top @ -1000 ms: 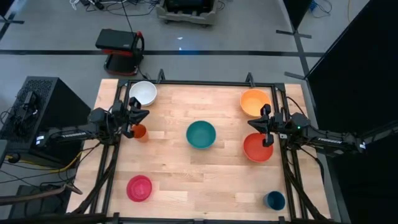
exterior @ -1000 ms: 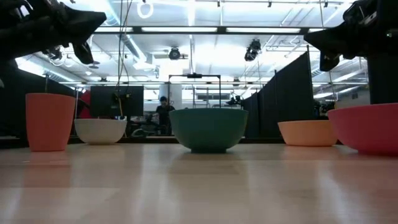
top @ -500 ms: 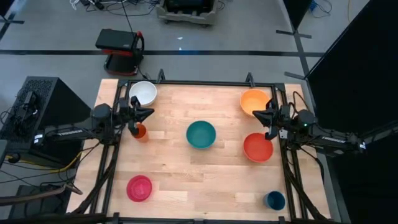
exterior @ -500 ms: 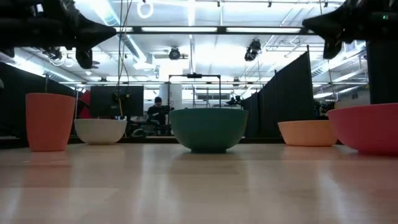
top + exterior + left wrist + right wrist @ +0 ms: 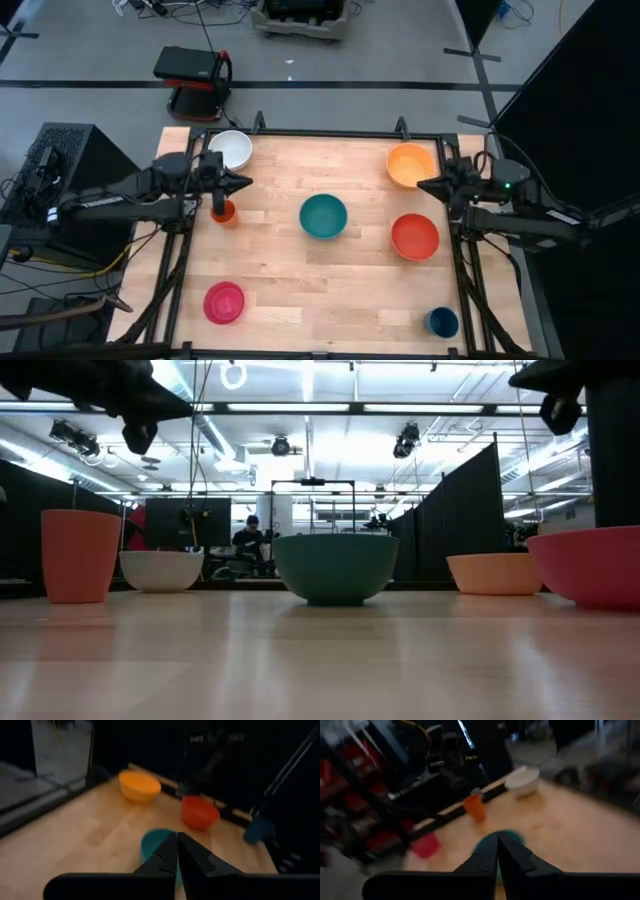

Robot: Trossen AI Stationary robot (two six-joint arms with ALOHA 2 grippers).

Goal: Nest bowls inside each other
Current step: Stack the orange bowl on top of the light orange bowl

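Five bowls rest upright and apart on the wooden table: white (image 5: 229, 150) at the far left, light orange (image 5: 411, 164) at the far right, teal (image 5: 323, 216) in the middle, red-orange (image 5: 415, 237) at the right, magenta-pink (image 5: 224, 302) at the near left. My left gripper (image 5: 245, 182) is shut and empty, raised over the left side beside the white bowl, pointing nearly level at the middle. My right gripper (image 5: 420, 184) is likewise shut and empty, raised between the light orange and red-orange bowls. Both wrist views show shut fingertips (image 5: 177, 840) (image 5: 498, 837) aimed at the teal bowl (image 5: 155, 846).
A small orange cup (image 5: 225, 211) stands just below my left gripper. A dark blue cup (image 5: 441, 322) stands at the near right corner. A black metal frame (image 5: 330, 133) rims the table. Bare wood lies around the teal bowl (image 5: 335, 567).
My right gripper has risen a little and both grippers have tipped from pointing downward to nearly level, their tips swinging toward the table's middle. Both stayed shut. No bowl has moved.
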